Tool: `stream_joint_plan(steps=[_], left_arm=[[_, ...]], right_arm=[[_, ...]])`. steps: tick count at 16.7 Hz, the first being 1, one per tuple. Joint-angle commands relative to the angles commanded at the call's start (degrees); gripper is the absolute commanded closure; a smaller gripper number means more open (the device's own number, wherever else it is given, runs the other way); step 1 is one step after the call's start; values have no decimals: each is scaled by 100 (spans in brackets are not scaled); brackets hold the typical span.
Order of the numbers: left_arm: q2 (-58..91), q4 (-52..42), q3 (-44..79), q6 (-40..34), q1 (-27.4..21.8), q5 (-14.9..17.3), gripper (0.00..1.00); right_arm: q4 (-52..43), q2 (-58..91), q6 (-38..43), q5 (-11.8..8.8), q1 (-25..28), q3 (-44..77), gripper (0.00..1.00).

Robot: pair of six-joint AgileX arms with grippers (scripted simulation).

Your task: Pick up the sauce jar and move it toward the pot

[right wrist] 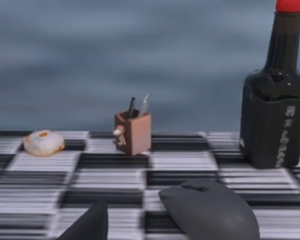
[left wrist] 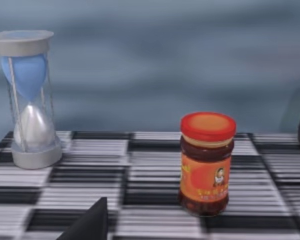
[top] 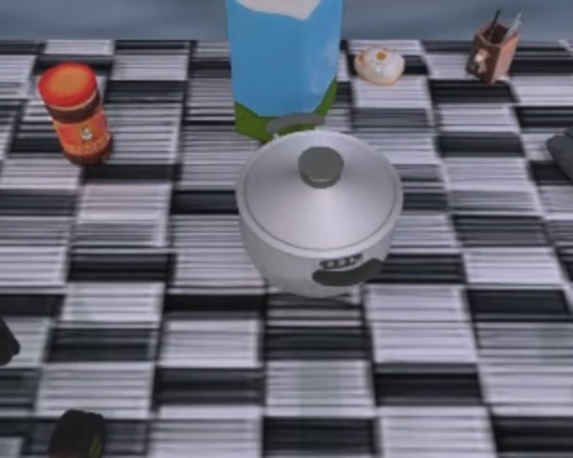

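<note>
The sauce jar stands upright at the table's far left, well apart from the pot at centre. Left tool state: cannot tell. Approach level, clamp the body below the lid, lift clear, then traverse right.

The black-and-white checkered table carries the sauce jar, pot, carton, doughnut, pen holder, hourglass, dark bottle and computer mouse.

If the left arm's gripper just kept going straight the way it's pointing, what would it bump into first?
Probably the small sauce jar with red-orange lid: in the left wrist view it stands upright on the checkered table a little to one side of dead ahead. Depth is unclear, so the gripper, of which only one dark fingertip shows, might slip just past it.
</note>
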Motion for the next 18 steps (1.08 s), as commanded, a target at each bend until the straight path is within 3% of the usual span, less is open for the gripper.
stream_joint_plan(steps=[8,18], left_arm=[[884,-552,771,87,-21,75,0],[5231,-3197,4491,513,-185,410,0]], right_arm=[[0,0,0,0,0,0,0],[0,0,0,0,0,0,0]])
